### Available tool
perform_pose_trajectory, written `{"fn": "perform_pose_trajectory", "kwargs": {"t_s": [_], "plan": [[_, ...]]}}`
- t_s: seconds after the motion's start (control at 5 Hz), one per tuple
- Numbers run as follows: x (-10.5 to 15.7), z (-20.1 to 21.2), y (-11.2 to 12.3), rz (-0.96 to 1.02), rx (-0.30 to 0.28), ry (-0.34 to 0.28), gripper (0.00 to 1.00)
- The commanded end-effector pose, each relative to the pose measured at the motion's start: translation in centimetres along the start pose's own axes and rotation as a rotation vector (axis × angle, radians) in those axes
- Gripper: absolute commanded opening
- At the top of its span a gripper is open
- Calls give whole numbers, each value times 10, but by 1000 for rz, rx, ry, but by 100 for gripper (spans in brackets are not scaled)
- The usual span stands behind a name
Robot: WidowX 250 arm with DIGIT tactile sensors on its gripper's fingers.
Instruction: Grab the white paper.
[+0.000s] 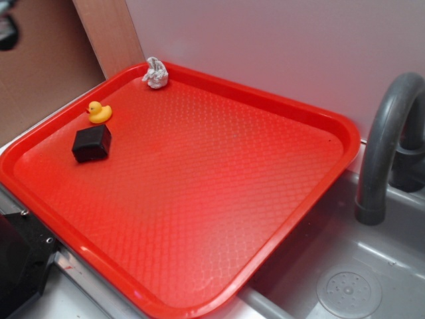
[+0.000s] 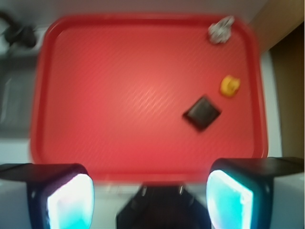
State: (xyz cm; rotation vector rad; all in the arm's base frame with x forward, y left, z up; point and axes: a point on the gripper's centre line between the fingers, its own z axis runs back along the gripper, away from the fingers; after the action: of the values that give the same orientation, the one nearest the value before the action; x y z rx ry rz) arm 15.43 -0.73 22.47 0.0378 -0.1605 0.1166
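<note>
At the top centre-left of the exterior view, the white paper (image 1: 156,73) sits in the far corner of the red tray (image 1: 265,219), a crumpled wad with a twisted peak, touching the raised rim. Just below and left of it stands the yellow duck (image 1: 99,111), and beside the duck lies a black block (image 1: 91,143). A grey faucet (image 1: 388,143) curves over the sink (image 1: 352,286) at the right edge. From the wrist view, blurred, the paper appears at upper right, while the gripper (image 2: 150,200) hangs at the bottom of the frame with its fingers (image 2: 228,198) spread wide, holding nothing, well apart from the paper.
</note>
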Motion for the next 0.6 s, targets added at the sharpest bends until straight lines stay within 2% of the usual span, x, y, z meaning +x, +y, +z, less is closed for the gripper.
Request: {"fn": "perform_pose_trajectory", "kwargs": {"t_s": [0.0,0.2,0.4], "plan": [[64,-45,43,28,87,-97,100],[84,-83,86,14,131,-126,100],[107,-109,116,-16,113,-150,100]]}}
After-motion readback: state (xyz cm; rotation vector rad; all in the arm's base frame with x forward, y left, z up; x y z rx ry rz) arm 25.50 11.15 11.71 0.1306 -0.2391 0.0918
